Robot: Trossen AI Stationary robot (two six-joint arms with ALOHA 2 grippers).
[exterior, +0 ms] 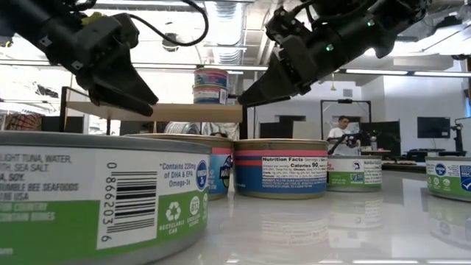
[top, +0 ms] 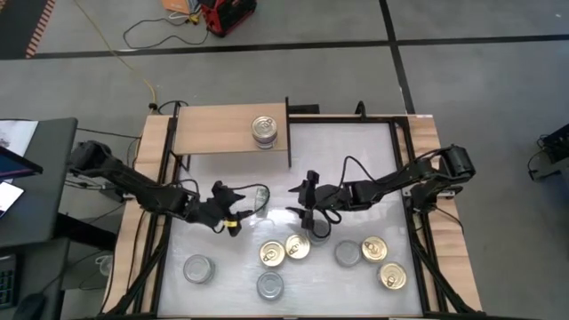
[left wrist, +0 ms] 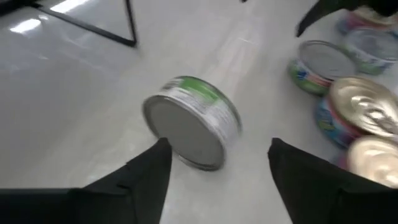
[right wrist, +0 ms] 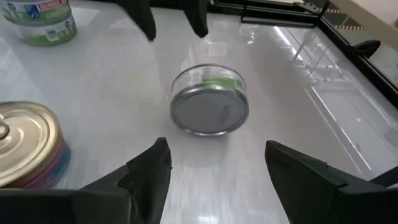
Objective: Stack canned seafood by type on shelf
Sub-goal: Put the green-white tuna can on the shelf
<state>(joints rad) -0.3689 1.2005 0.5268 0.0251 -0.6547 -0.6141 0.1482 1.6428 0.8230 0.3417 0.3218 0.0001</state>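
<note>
One canned seafood tin (top: 260,200), with a green label and silver-grey faces, stands tipped up on its rim on the white table between my two grippers. One flat face shows in the left wrist view (left wrist: 193,124) and the other in the right wrist view (right wrist: 209,102). My left gripper (top: 238,201) (left wrist: 217,146) is open just left of it. My right gripper (top: 302,201) (right wrist: 217,146) is open just right of it. Neither touches the tin. Two tins (top: 265,131) sit stacked on the light wooden shelf (top: 213,129), beside its dark upright panel (top: 288,133).
Several more tins lie flat nearer the table's front: gold-lidded ones (top: 272,254) (top: 297,246) (top: 373,249) (top: 392,276) and silver-lidded ones (top: 199,268) (top: 269,285) (top: 347,253). They fill the foreground of the low view (exterior: 280,168). Bare table lies left of the tipped tin (top: 191,240). A person (exterior: 342,132) is in the room beyond.
</note>
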